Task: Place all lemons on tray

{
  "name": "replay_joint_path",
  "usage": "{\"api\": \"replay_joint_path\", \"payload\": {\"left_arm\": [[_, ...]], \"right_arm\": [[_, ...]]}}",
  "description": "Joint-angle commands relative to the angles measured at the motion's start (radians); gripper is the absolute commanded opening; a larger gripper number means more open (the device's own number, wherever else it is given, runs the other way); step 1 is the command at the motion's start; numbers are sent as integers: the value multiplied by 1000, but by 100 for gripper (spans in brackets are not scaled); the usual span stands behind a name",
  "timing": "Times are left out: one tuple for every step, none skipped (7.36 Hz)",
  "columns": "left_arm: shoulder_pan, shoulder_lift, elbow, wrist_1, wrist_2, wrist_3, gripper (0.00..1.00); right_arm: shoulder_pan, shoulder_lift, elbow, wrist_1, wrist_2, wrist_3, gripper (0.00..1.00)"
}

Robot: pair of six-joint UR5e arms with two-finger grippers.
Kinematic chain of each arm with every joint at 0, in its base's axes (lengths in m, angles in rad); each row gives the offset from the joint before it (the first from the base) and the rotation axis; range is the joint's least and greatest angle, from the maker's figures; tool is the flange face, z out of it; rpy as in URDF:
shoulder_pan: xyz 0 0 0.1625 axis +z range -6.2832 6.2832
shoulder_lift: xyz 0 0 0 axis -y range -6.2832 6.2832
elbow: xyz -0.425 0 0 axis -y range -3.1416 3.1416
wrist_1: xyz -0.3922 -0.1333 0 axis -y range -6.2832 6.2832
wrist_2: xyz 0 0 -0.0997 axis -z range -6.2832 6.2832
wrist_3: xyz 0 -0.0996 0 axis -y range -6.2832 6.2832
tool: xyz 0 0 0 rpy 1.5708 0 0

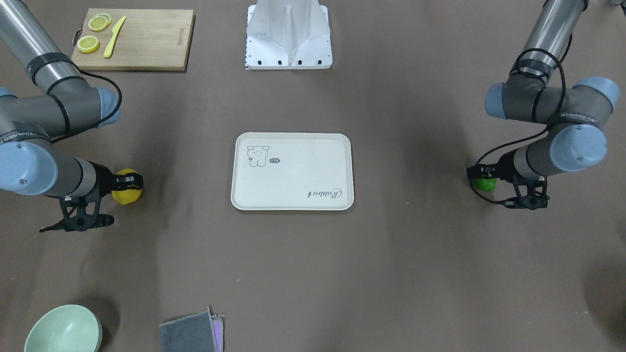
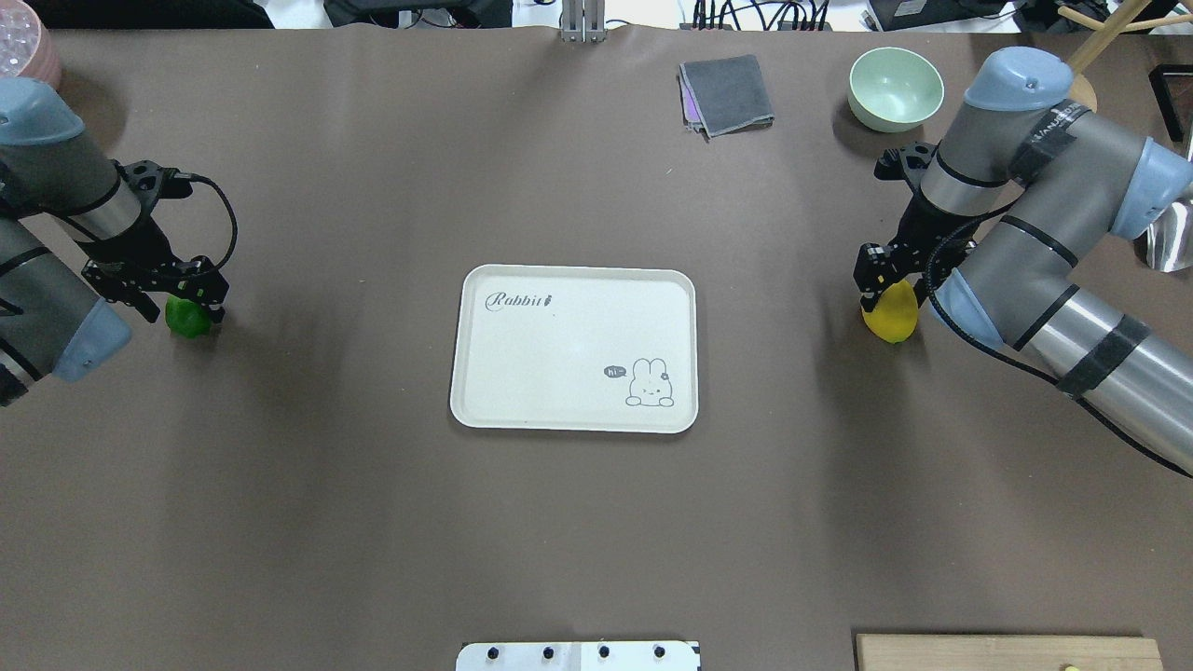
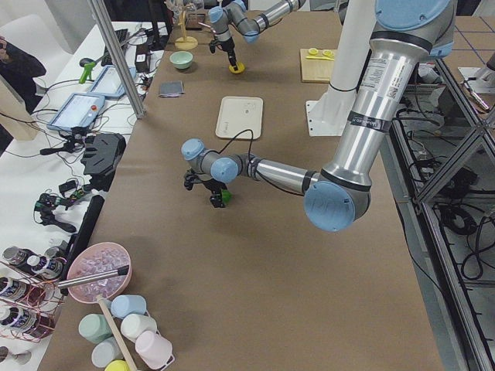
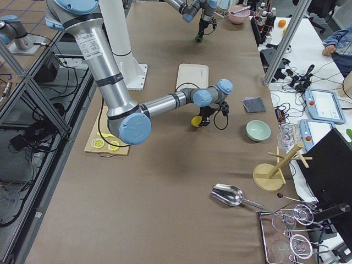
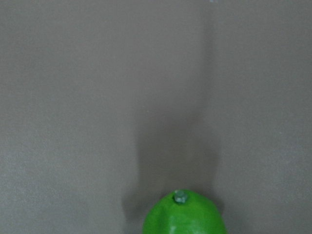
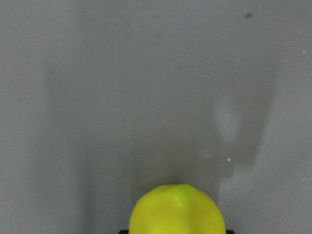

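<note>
Overhead exterior view, read from its left side across, taking the tray (image 2: 569, 345) as the centre of the clock: the left arm reaches in at nine o'clock, close to the table's (image 2: 373, 522) left edge. The left pincer (image 2: 182, 303) is open around the green lemon (image 2: 188, 319), with its black fingers straddling the fruit. The left wrist view shows the lemon's nubbed end at six o'clock in its frame, with brown table surface beyond it. Whether the fruit touches the table I cannot tell.

A broad stretch of brown table lies between that lemon and the tray. The tray sits flat in the middle, its long sides running from nine to three o'clock and its raised rim unbroken all round. Both lemons are well apart from it, and neither is on it.

A folded grey cloth (image 2: 727, 93) lies at about one o'clock, near the far edge, and a pale green bowl (image 2: 895, 89) lies further round towards two. At three o'clock the right pincer (image 2: 885, 289) is pinched on the yellow lemon (image 2: 892, 315), with open brown surface between the lemon and the tray's rim. A wooden cutting board (image 2: 1007, 652) sits at about five o'clock, at the near edge
</note>
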Motion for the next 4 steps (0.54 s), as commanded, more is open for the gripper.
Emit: {"api": "replay_joint_path", "payload": {"left_arm": [[-1, -9, -5, 3, -58, -2, 0], [-23, -10, -8, 9, -59, -4, 0], [-63, -12, -11, 7, -93, -1, 0], [-85, -12, -44, 7, -134, 1, 0]], "right_arm": [[20, 51, 6, -2, 64, 72, 35], [20, 88, 8, 0, 95, 153, 36], [10, 125, 6, 0, 117, 200, 36], [-13, 159, 11, 1, 124, 251, 36]]}}
